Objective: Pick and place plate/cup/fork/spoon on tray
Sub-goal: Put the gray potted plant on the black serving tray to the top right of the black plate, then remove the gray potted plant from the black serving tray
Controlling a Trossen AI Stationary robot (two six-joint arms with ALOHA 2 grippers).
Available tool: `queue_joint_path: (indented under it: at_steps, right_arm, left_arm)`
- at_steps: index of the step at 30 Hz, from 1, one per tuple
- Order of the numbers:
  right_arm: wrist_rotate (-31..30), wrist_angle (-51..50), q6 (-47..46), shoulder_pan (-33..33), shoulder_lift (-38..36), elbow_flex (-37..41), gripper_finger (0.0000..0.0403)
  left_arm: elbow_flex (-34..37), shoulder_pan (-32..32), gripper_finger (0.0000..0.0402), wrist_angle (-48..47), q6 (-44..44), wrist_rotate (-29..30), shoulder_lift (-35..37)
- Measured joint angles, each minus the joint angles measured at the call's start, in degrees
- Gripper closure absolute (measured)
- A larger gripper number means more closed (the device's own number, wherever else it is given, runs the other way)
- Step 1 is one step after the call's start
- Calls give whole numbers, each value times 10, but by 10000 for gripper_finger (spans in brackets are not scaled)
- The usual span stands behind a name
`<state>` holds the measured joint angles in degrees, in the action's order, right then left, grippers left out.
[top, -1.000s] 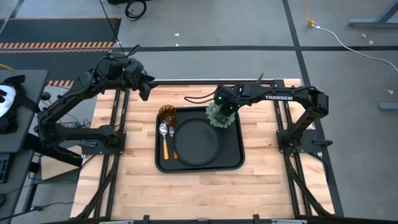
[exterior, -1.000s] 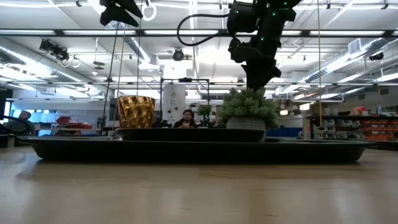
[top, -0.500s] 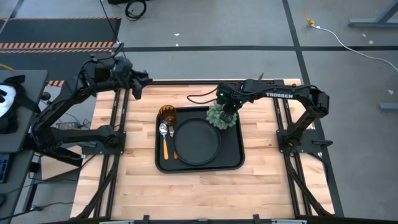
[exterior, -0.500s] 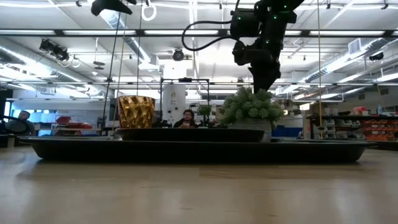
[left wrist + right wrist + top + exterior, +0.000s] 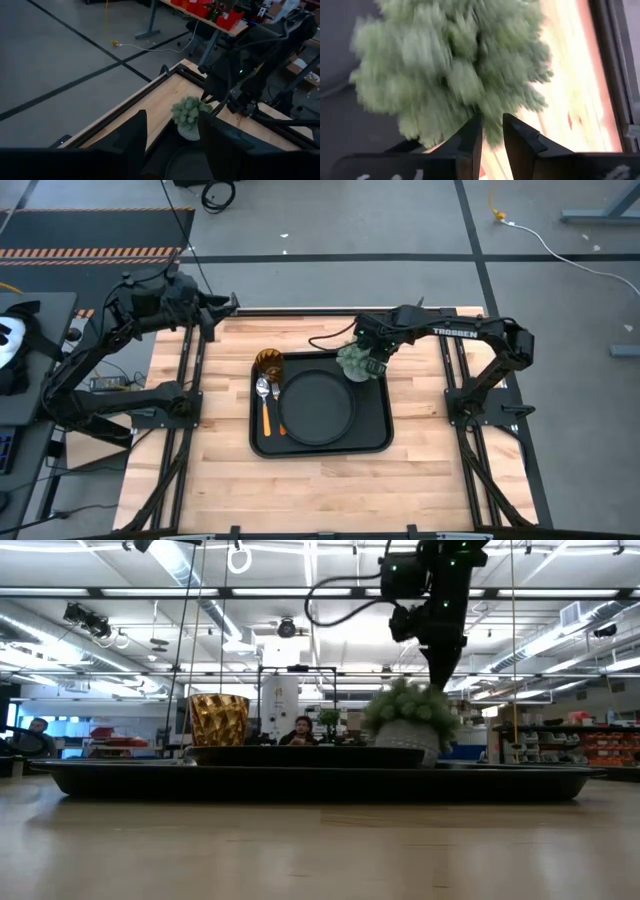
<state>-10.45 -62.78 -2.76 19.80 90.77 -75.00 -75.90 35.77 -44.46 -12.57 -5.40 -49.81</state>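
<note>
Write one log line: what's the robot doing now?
right gripper: shut on plant, lifting | left gripper: open, away | cup, plate: on tray

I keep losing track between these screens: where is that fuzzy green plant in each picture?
High view: the plant sits at the tray's far right corner, under the right gripper.
Low view: right of centre, beyond the plate, tilted.
Left wrist view: centre, by the table edge.
Right wrist view: fills most of the picture, just past the fingers.
Shared landmark: the right arm reaching it.
</note>
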Motion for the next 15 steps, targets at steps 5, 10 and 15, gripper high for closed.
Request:
queue_joint_path:
  at_steps: [5, 10, 15]
  right_arm:
    - [10, 28, -5, 1, -27, 0, 320]
    - [37, 63, -14, 4, -39, 0, 320]
    - [87, 111, -13, 3, -52, 0, 320]
  left_arm:
    - [0, 0, 221, -3, 43, 0, -1]
    - [0, 0, 221, 18, 31, 0, -5]
    - [0, 0, 221, 43, 16, -21, -2]
